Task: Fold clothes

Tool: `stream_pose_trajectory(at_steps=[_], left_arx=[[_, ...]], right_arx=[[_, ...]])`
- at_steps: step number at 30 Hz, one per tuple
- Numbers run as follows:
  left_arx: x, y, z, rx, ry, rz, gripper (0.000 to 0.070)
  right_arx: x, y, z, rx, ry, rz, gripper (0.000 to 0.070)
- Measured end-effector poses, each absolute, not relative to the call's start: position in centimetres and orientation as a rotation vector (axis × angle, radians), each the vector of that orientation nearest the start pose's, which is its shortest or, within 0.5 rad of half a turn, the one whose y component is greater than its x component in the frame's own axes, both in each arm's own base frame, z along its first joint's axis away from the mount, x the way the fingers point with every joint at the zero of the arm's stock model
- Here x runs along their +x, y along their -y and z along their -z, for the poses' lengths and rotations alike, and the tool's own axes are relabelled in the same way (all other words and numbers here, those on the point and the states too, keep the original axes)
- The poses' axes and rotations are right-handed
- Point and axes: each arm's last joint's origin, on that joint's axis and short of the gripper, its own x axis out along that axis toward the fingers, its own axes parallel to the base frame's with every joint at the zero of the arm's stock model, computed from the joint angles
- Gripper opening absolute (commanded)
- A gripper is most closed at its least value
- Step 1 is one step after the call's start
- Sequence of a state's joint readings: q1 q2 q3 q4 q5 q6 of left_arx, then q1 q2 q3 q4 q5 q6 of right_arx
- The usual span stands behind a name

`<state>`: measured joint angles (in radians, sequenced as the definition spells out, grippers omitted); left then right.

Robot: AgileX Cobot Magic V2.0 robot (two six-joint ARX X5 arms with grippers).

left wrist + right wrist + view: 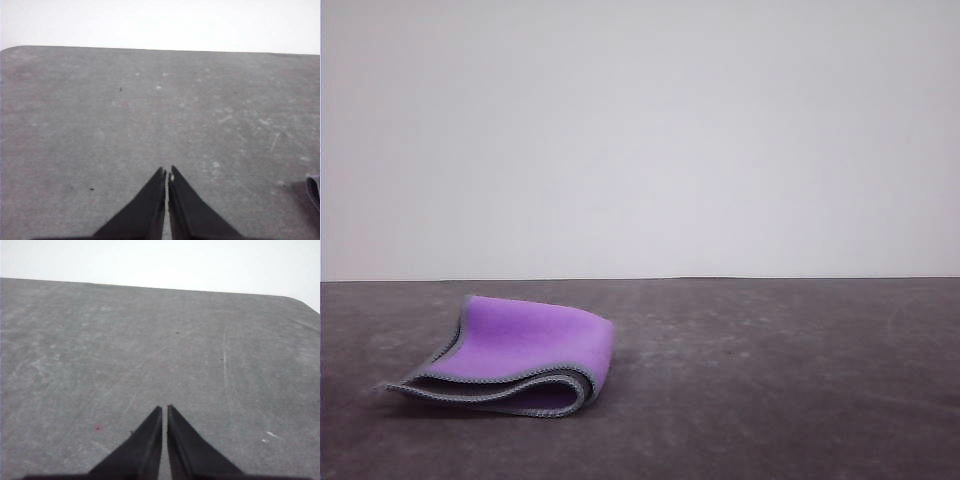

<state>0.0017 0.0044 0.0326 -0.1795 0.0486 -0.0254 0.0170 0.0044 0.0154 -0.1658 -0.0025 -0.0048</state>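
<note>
Left gripper (167, 172): fingers together, empty, over bare table (100, 125); cloth edge just visible to one side. Right gripper (164, 409): fingers together, empty, over bare table. Cloth (510, 355) on table, left of centre in front view, well short of far table edge. Folded over on itself, purple face out, grey edging stacked in layers at near edge. Judgement: fold looks done, loose rather than flat; possibly tidy or press left.

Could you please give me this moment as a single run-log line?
task: fold clothes | folded purple cloth with grey stitched edging: lying on dark grey table, ungripped | left gripper: shut, empty | right gripper: shut, empty
</note>
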Motion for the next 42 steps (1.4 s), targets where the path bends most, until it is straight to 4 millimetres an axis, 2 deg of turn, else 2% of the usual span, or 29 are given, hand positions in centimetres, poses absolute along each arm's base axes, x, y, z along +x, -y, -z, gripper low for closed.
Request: stream_pose_trajectory(at_steps=[42], left_arx=[[9.48,0.12,-15.70,-0.029,-0.152,0.045,0.0000]], right_arx=[[9.58,-0.17,-15.25,-0.006,-0.154,-0.020,0.0015]])
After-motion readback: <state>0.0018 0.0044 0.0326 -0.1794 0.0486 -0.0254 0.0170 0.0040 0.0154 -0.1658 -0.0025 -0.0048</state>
